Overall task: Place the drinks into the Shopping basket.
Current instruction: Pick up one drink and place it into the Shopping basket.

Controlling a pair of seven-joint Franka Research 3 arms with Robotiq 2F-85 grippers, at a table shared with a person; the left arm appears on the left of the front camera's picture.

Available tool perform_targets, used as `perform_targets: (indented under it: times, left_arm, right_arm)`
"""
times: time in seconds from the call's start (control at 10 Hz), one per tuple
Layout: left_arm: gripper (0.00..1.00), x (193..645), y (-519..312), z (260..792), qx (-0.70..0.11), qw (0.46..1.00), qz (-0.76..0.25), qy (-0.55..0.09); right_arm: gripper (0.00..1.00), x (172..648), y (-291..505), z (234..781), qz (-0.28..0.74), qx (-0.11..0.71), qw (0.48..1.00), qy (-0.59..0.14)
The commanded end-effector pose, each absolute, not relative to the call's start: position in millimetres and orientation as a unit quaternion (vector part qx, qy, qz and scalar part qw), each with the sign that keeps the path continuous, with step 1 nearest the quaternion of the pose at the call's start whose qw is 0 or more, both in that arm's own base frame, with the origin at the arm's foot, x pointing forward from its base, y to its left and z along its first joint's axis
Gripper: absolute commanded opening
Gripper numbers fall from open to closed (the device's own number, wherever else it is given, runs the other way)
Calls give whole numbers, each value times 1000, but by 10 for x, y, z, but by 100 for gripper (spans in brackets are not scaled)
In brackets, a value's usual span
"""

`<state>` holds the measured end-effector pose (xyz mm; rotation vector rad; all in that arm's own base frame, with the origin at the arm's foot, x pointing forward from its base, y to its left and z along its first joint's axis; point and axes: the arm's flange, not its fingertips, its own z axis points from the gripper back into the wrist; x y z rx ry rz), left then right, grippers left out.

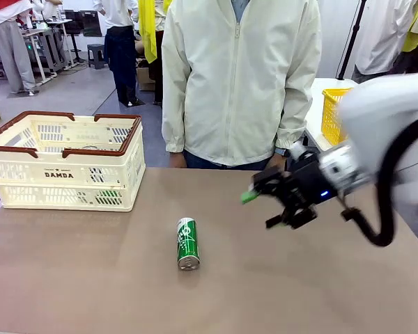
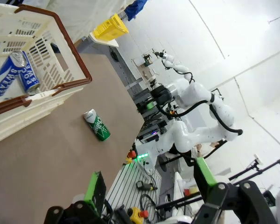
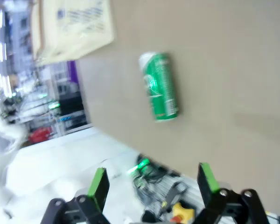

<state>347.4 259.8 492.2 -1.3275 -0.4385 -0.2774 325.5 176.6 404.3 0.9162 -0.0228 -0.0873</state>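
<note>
Green can (image 1: 188, 243) lies on its side on the worktop (image 1: 90, 278), off to the right pincer (image 1: 268, 207)'s left and lower, apart from it. Pincer spread wide, holding nothing, nothing between. Farther left, the Shopping basket (image 1: 63, 174); blue can (image 2: 14, 72) inside. Left pincer (image 2: 149, 191) wide open, empty.

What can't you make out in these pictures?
- Basket contents: front view, its near wall hides the inside; green shows through the slots, shape unclear.
- Blue cans in the basket: left wrist view, lettering cut off at the picture edge.
- Green can print: right wrist view, motion blur.
- Person's hands: front view, hidden behind the table edge and right gripper.
</note>
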Motion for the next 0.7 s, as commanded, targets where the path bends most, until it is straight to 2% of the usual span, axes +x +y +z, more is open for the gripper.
perform_targets:
  times: [0.0,0.3,0.4,0.5,0.6]
  left_arm:
    - [100,3475,2578,4970,-614,753,-122,-204]
    - [100,3475,2578,4970,-614,753,-122,-204]
    - [100,3475,2578,4970,-614,753,-122,-204]
    - [100,3475,2578,4970,-614,753,-122,-204]
    - [100,3475,2578,4970,-614,753,-122,-204]
  right_arm:
    - [100,2899,785,4118,-34,576,816,18]
    - [100,2686,-70,4082,-72,705,705,-35]
    - [100,2788,219,4036,-292,547,783,-53]
    - [100,3271,25,4524,-53,669,741,-20]
    - [100,3271,25,4524,-53,669,741,-20]
